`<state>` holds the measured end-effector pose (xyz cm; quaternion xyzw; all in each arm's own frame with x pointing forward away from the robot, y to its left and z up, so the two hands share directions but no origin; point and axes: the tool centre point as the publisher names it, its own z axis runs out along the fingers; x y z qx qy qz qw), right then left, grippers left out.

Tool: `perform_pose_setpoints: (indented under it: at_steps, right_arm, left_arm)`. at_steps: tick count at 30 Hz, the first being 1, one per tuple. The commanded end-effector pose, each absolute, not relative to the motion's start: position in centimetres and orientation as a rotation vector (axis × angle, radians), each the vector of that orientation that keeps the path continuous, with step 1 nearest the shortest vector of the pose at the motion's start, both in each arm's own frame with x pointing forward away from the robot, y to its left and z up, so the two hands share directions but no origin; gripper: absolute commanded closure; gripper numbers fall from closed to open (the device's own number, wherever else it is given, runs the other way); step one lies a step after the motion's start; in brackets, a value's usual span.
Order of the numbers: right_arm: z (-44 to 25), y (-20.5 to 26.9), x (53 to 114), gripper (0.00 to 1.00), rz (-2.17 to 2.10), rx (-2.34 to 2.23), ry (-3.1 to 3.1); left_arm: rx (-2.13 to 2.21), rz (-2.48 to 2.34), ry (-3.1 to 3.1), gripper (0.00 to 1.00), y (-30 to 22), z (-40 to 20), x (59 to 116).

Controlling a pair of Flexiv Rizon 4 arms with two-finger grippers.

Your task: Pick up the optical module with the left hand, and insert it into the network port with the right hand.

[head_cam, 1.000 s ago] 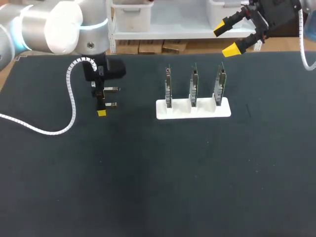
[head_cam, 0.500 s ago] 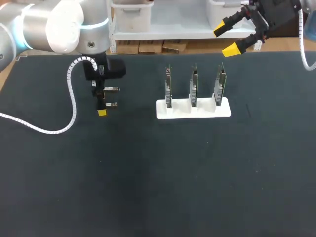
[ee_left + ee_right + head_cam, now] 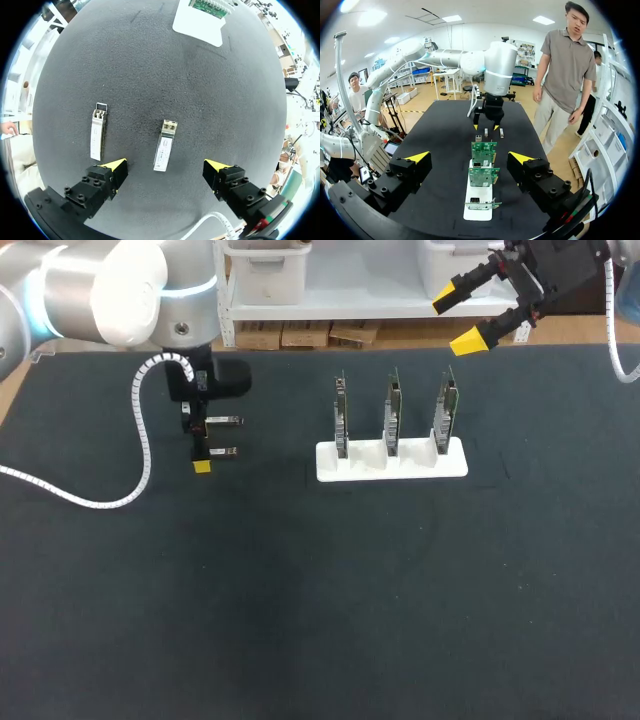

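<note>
1. Left gripper: at the table's left, over the mat, fingers spread wide, holding nothing. Risk: one finger sits right by a spare module, so a straight descent may clip or nudge it.
2. Optical module: a slim metal body lying flat on the mat. Risk: it looks slightly skewed to the fingers, so closing may twist it or pinch it off-centre. A crooked hold would make the later insertion hard.
3. White holder: mid table, well apart from both modules, with three circuit boards standing upright in it. The network port is too small to make out. Risk: a misaligned module would likely jam at the port mouth or shove the holder, which I judge is not fixed down.
4. Right gripper: raised at the far right back edge, fingers spread, empty. Risk: at handover the module could drop if the left lets go before the right has a firm hold.
5. Position: the spare module lies just ahead of one finger, slightly outside the gap. The optical module lies between the two fingers, about midway, touching neither, with its near end roughly level with the tips. Height above the mat: only a few centimetres.
</note>
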<state>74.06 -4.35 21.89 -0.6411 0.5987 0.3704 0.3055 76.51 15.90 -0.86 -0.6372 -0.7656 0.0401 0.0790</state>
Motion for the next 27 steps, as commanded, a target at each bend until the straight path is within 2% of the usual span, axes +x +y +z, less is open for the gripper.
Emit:
perform_pose_setpoints:
  at_steps: [1, 13, 21, 22, 24, 27]
  right_arm:
    - [21.9, -4.3, 74.1, 0.0, 0.98, -1.697, 1.586]
    - [21.9, -4.3, 74.1, 0.0, 0.98, -1.697, 1.586]
    - [21.9, -4.3, 74.1, 0.0, 0.98, -1.697, 1.586]
    - [21.9, -4.3, 74.1, 0.0, 0.98, -1.697, 1.586]
    - [21.9, -4.3, 74.1, 0.0, 0.98, -1.697, 1.586]
    - [21.9, -4.3, 74.1, 0.0, 0.98, -1.697, 1.586]
  left_arm:
    - [-1.897, 0.139, -2.272, 0.0, 15.9, -1.4, 77.4]
    - [-1.893, 0.167, -2.298, 0.0, 15.8, -2.5, 78.6]
    - [-1.892, 0.129, -2.291, 0.0, 15.3, -2.0, 77.1]
    - [-1.891, 0.138, -2.289, 0.56, 15.3, -2.2, 76.9]
    - [-1.893, 0.159, -2.288, 1.0, 15.3, -2.7, 76.5]
    - [-1.894, 0.168, -2.285, 1.0, 15.3, -3.0, 76.1]
